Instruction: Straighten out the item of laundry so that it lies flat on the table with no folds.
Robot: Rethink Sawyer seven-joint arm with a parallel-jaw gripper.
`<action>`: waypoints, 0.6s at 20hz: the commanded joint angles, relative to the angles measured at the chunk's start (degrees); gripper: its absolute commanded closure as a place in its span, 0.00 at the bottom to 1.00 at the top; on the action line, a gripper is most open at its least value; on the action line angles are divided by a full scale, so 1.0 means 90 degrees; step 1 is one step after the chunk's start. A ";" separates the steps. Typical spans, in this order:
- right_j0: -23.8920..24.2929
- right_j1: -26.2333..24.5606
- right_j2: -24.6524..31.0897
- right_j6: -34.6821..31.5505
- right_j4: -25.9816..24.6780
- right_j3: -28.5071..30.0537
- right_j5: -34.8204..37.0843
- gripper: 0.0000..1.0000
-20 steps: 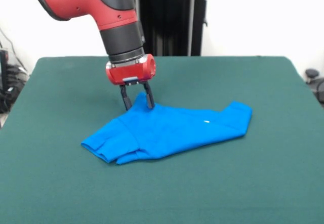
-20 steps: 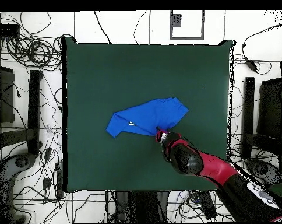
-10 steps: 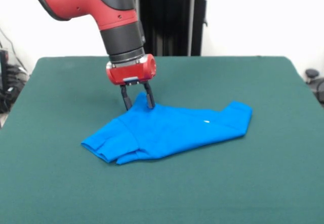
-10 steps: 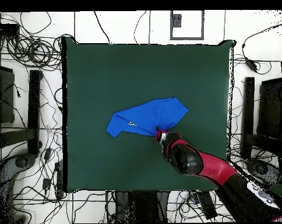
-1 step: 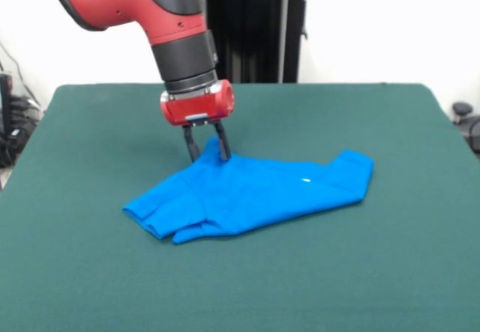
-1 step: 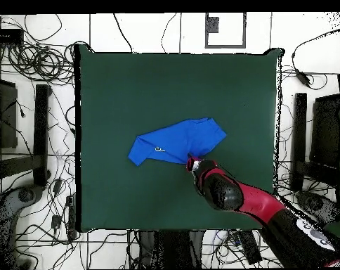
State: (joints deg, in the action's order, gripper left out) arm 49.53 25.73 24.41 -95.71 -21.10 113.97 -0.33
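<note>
Gripper [image 5: 207, 150] is open around a raised peak at the far edge of the folded blue T-shirt [image 5: 251, 191], which is lying mid-table [image 5: 375, 272].

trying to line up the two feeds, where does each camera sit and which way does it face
Front view: across the table from the robot, facing it; the red arm comes down, its tool open around a raised peak of the blue shirt.
Overhead view: above the table, looking straight down; the arm enters from bottom right.
Both show the shirt and tool.
</note>
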 commanded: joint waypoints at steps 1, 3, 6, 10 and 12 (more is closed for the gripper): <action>-0.0332 -0.0233 0.0170 -0.0829 -0.0129 0.0158 -0.0109 1.00; -0.0322 -0.0230 0.0181 -0.0817 -0.0121 0.0154 -0.0076 1.00; -0.0346 -0.0226 0.0161 -0.0842 -0.0120 0.0173 -0.0115 1.00; -0.0333 -0.0238 0.0169 -0.0828 -0.0122 0.0172 -0.0096 1.00; -0.0345 -0.0230 0.0152 -0.0841 -0.0133 0.0181 -0.0140 1.00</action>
State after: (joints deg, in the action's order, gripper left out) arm 49.26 25.74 24.40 -95.71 -21.10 114.20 -0.34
